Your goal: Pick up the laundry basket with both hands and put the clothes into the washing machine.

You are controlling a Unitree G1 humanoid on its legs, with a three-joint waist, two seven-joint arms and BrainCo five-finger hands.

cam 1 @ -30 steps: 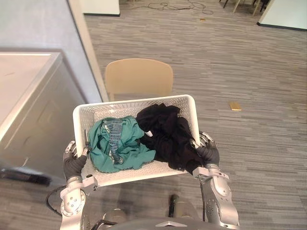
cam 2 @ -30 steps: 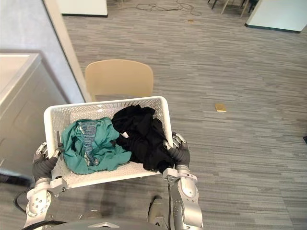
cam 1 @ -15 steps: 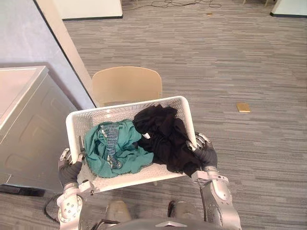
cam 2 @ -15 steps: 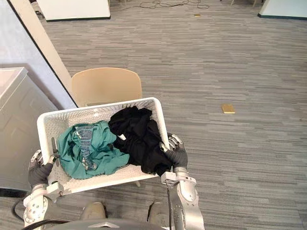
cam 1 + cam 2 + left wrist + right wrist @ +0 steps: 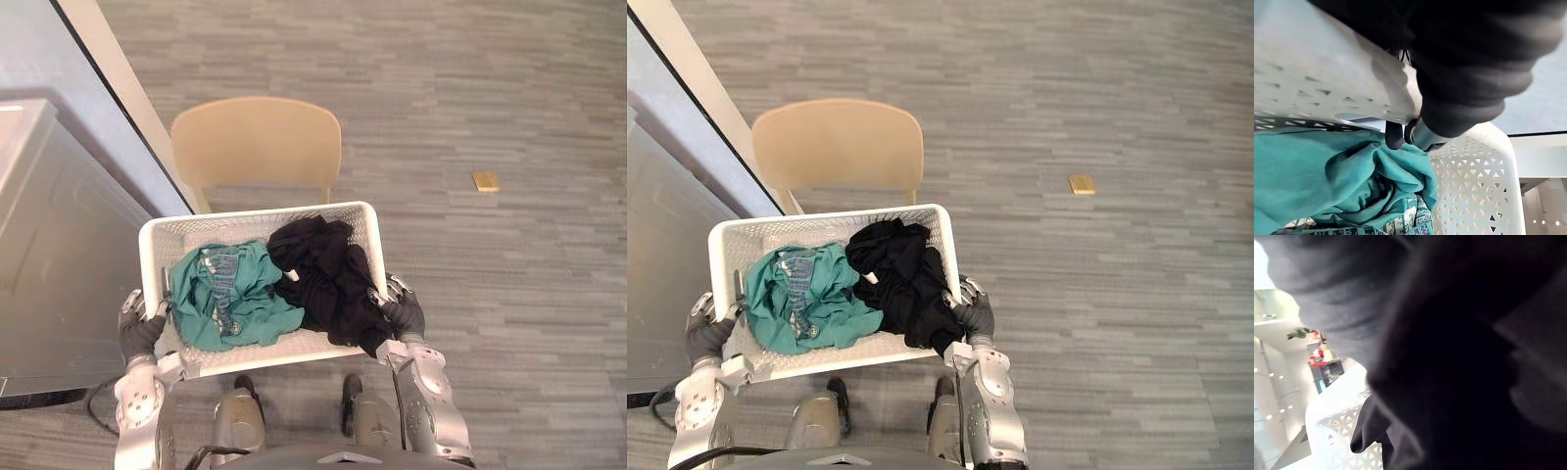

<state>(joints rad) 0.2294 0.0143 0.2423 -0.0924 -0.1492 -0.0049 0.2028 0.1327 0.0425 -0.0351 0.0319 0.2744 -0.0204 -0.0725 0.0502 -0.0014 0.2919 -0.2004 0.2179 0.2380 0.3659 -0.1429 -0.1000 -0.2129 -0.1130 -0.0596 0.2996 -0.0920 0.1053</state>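
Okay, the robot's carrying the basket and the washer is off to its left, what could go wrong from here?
1. The black clothes hang over the rim of the laundry basket by the right hand; they may slide out or loosen that hold.
2. The chair stands just beyond the basket; turning toward the washing machine might clip it.
3. The left hand hooks only the rim, so tipping the basket could let it slip.

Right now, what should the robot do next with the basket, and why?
Probably lower the basket onto the chair and let go: the left hand and right hand grip the basket, clothes inside, and the washer stands to the left, while a chair is straight ahead.
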